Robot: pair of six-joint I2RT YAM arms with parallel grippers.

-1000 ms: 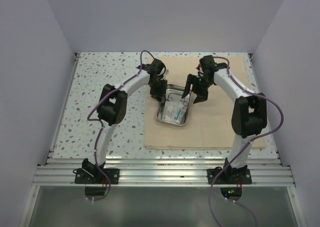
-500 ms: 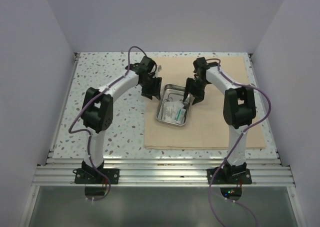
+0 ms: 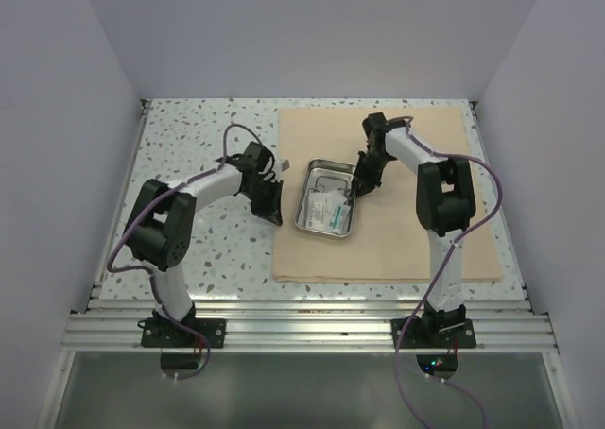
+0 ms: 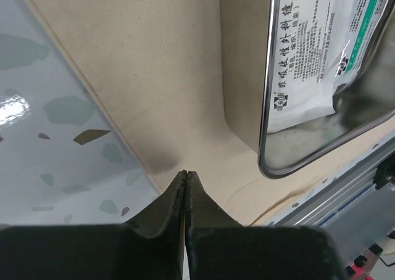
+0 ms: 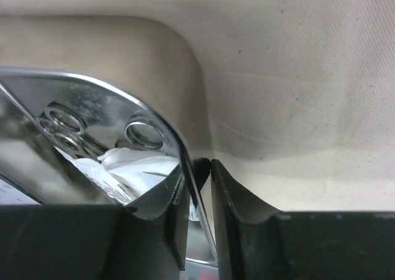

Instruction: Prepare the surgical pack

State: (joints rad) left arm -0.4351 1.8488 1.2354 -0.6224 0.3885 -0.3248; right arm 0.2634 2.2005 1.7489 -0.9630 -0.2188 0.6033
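Lying on the beige cloth [image 3: 397,245], toward its left side, the steel tray [image 3: 302,202] is seen between the two arms in the overhead view, with a printed packet [image 3: 331,210] inside it. The right gripper [image 3: 356,188] is set down on the tray's right rim. In the right wrist view the tray [image 5: 92,82] is straddled by the right gripper [image 5: 200,166]: one finger [image 5: 154,200] is placed inside the tray and the other outside it on the cloth [image 5: 296,76], and the thin rim lies in the narrow gap between them, not yet clamped. Just beyond the inner finger, the ring handles [image 5: 143,134] of the metal instruments are seen against the tray wall, above some white material that cannot be identified. The left gripper [image 3: 271,207] is lowered at the left edge of the cloth, well apart from the tray's rim. In the left wrist view the left gripper [image 4: 186,175] is clenched, its fingertips pressed together right where the cloth [image 4: 166,64] meets the speckled table [image 4: 55,107]; whether any cloth is pinched cannot be told. The tray [image 4: 268,107] is seen to the right of these fingers, not touched by them, with the packet [image 4: 308,52] leaning inside.
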